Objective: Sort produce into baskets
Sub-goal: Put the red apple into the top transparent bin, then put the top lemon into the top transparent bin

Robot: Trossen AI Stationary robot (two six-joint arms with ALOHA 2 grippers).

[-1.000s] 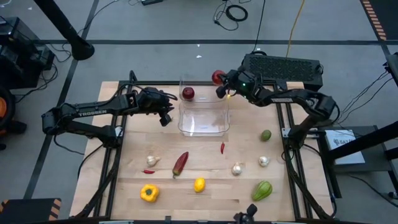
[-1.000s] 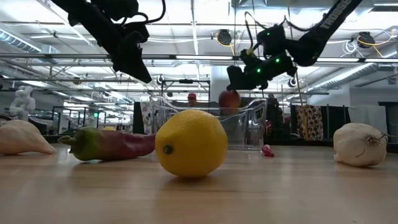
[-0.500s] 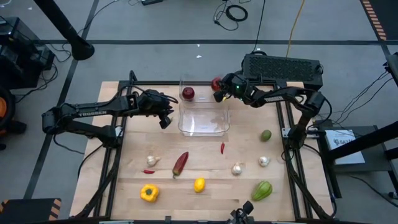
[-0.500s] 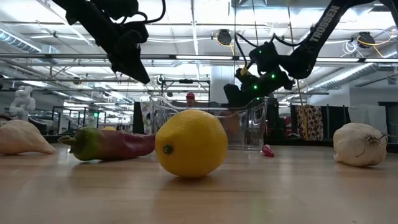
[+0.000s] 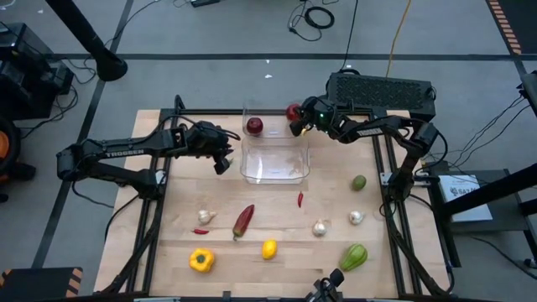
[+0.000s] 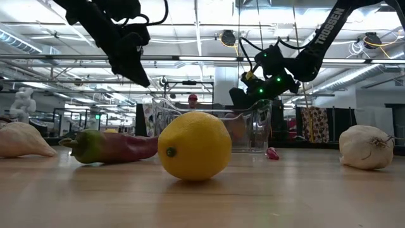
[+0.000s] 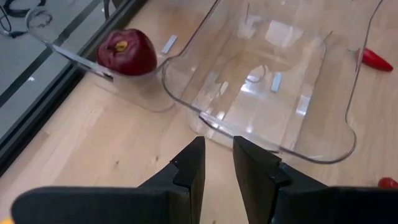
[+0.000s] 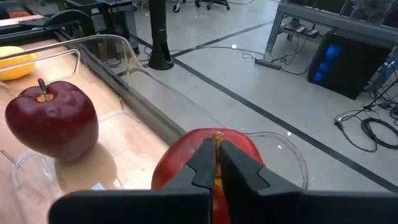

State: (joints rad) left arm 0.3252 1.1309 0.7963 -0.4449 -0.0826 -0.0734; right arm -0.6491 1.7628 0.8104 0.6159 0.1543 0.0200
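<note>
Right now the right gripper [image 8: 216,163] is pinched shut on the stem of a red apple [image 8: 208,155], holding it at the far right corner of the clear basket [image 5: 274,159] at the table's far edge, where a second apple [image 5: 253,126] already sits in the far left corner. Left gripper [image 7: 217,163] hovers just left of the basket, fingers [image 7: 190,168] a narrow slit apart, holding nothing. Lemon [image 5: 268,248], peppers, garlic and chillies lie on the near half of the table [image 5: 168,218].
</note>
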